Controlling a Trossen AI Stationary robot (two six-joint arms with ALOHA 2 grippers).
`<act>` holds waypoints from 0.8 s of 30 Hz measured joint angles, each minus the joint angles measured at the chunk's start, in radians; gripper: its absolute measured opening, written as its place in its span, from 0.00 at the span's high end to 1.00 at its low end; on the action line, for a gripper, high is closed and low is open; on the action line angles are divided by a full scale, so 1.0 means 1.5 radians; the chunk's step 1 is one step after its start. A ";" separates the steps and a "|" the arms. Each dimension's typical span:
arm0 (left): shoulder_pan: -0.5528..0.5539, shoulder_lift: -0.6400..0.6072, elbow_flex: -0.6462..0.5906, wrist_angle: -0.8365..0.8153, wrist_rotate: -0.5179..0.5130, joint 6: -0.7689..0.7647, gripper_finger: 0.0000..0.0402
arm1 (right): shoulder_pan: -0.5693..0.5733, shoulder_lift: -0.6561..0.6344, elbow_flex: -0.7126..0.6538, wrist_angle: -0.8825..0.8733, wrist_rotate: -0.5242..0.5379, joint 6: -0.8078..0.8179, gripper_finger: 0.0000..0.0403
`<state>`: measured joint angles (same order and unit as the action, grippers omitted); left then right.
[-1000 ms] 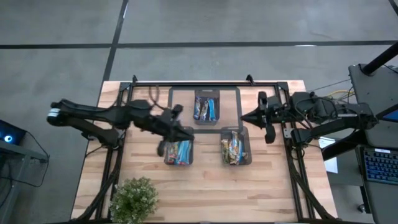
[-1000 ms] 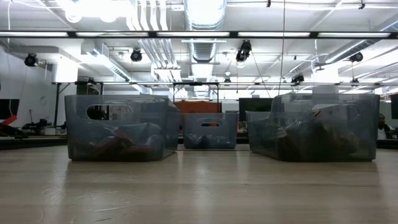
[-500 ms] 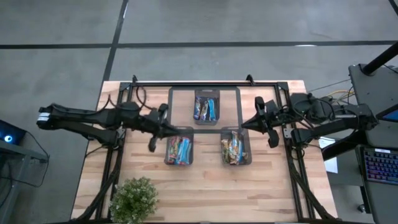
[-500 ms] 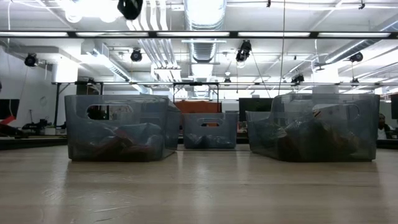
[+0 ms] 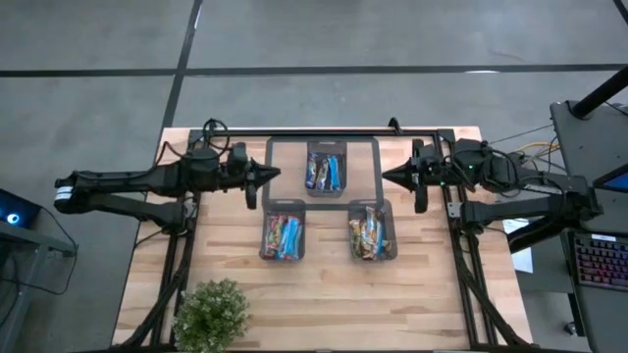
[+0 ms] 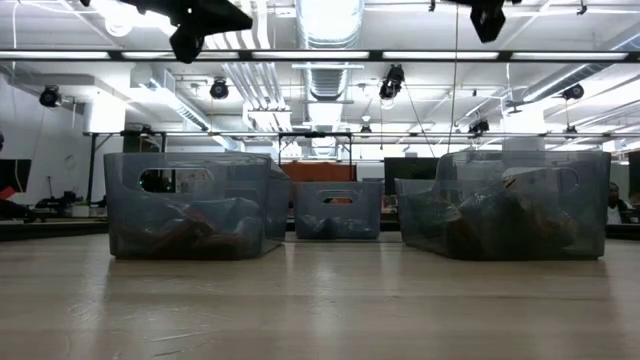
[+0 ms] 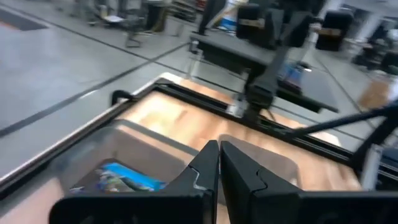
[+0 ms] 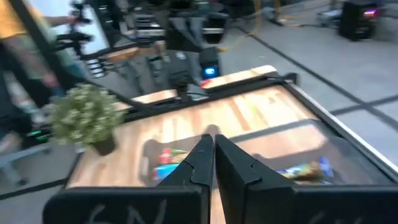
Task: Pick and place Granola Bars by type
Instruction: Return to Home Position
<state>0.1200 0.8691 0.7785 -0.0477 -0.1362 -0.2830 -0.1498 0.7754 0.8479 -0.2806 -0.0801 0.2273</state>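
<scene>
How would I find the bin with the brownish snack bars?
On the wooden table, three small dark bins form a triangle. Of the two nearer the potted plant, take the bin farther from it. Its bars are brownish-gold; its neighbours' are mostly blue or red-and-blue.

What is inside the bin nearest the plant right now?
The bin holds a loose pile of bars, with red-and-blue wrappers showing on top. Anything under that top layer is covered, so the full count cannot be told.
</scene>
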 joint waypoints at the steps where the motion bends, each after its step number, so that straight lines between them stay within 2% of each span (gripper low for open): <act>1: 0.000 -0.003 0.000 -0.005 -0.012 -0.001 1.00 | -0.005 -0.002 -0.007 0.000 0.012 -0.002 0.98; 4: 0.000 -0.009 0.000 -0.004 -0.021 0.022 1.00 | -0.016 -0.002 -0.030 0.002 0.040 -0.015 0.98; 8: 0.000 -0.018 0.000 -0.022 -0.020 0.044 1.00 | -0.031 -0.001 -0.070 0.024 0.038 -0.017 0.98; 15: -0.001 -0.053 -0.024 -0.085 -0.021 0.042 1.00 | -0.031 -0.011 -0.159 0.146 0.031 0.002 0.98; 24: -0.023 -0.150 -0.192 0.098 -0.023 0.047 1.00 | -0.032 -0.004 -0.196 0.185 0.033 -0.002 0.98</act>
<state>0.0855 0.6444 0.4909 0.0994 -0.1699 -0.2118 -0.1974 0.7694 0.5537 -0.0037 -0.0301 0.2245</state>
